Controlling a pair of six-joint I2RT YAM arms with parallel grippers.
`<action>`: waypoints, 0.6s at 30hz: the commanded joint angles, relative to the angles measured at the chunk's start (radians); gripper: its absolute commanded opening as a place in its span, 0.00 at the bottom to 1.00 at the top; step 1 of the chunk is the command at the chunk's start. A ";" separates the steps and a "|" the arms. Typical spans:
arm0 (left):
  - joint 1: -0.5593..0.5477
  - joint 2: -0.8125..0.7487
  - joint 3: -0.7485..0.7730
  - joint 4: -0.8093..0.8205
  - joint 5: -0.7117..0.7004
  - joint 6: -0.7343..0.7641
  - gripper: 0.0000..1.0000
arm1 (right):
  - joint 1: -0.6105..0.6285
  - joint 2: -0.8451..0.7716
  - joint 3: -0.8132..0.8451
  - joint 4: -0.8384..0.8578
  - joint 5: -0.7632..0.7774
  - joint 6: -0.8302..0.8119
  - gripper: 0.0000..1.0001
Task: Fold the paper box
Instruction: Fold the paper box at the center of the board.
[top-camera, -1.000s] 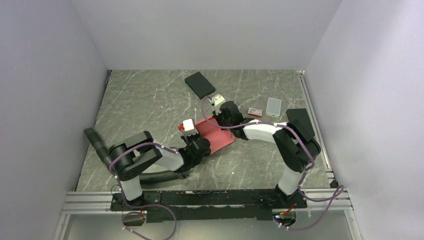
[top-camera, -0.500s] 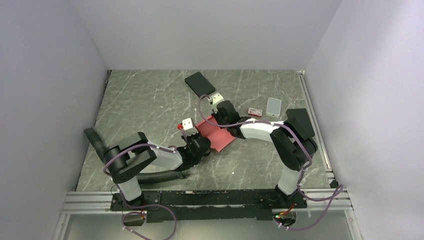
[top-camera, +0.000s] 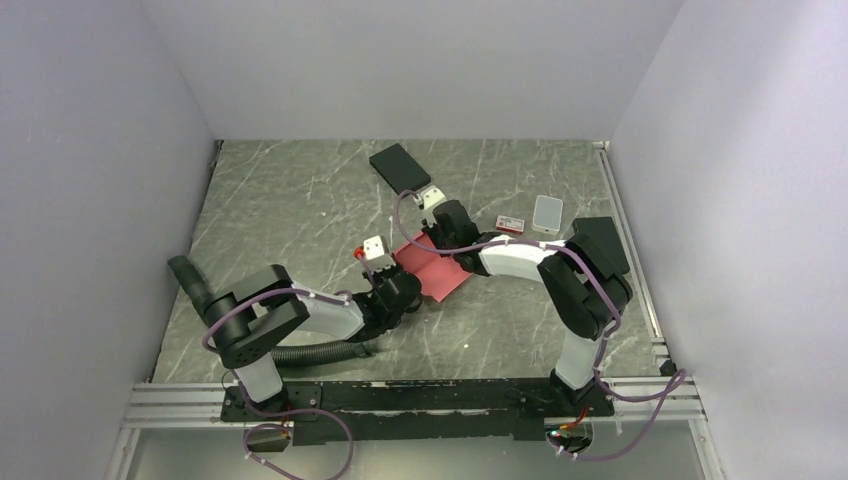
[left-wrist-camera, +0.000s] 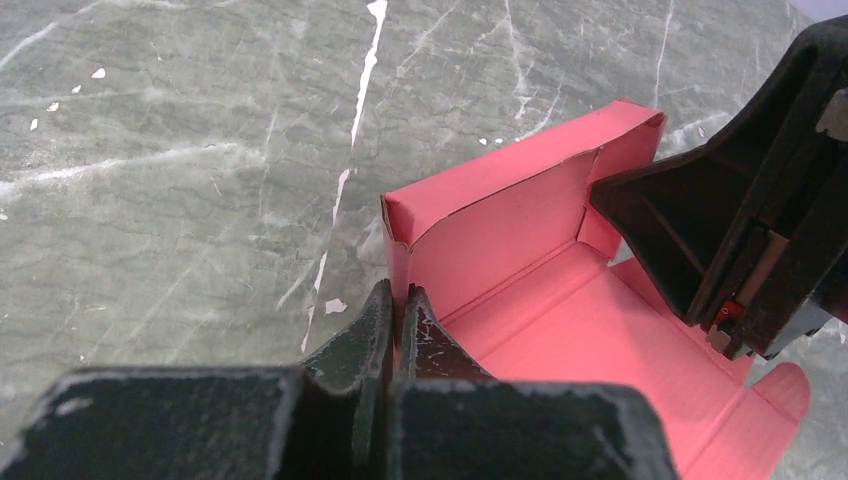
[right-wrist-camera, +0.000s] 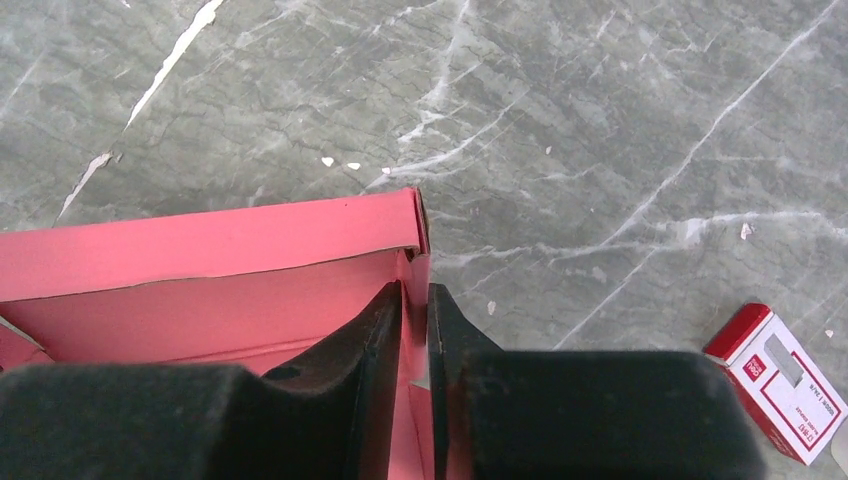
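The paper box (top-camera: 437, 270) is a pinkish-red cardboard sheet lying mid-table with its far wall and side walls folded up (left-wrist-camera: 500, 215). My left gripper (left-wrist-camera: 400, 296) is shut on the far end of the box's left side wall, one finger outside and one inside. My right gripper (right-wrist-camera: 415, 292) straddles the right side wall (right-wrist-camera: 418, 262) at its far corner, with its jaws a narrow gap apart. In the left wrist view the right gripper's black body (left-wrist-camera: 745, 215) hangs over the box's far right corner. The box floor (left-wrist-camera: 620, 350) lies flat.
A black flat box (top-camera: 400, 168) lies at the back centre. A small red-and-white carton (top-camera: 510, 224) (right-wrist-camera: 780, 385) and a pale rectangular case (top-camera: 547, 212) sit right of the right gripper. A black corrugated hose (top-camera: 300, 352) runs beside the left arm.
The left arm has drawn a little toward the left. The right gripper has crept slightly toward the back left. The box has shifted slightly with them.
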 joint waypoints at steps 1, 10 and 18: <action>-0.010 -0.015 0.006 -0.065 0.078 -0.042 0.00 | 0.008 -0.030 0.014 0.004 -0.045 -0.012 0.20; -0.008 -0.015 0.020 -0.101 0.084 -0.073 0.00 | 0.025 0.001 0.022 0.014 0.071 -0.039 0.00; -0.006 -0.028 0.019 -0.119 0.081 -0.081 0.00 | 0.090 0.046 0.041 0.027 0.218 -0.139 0.00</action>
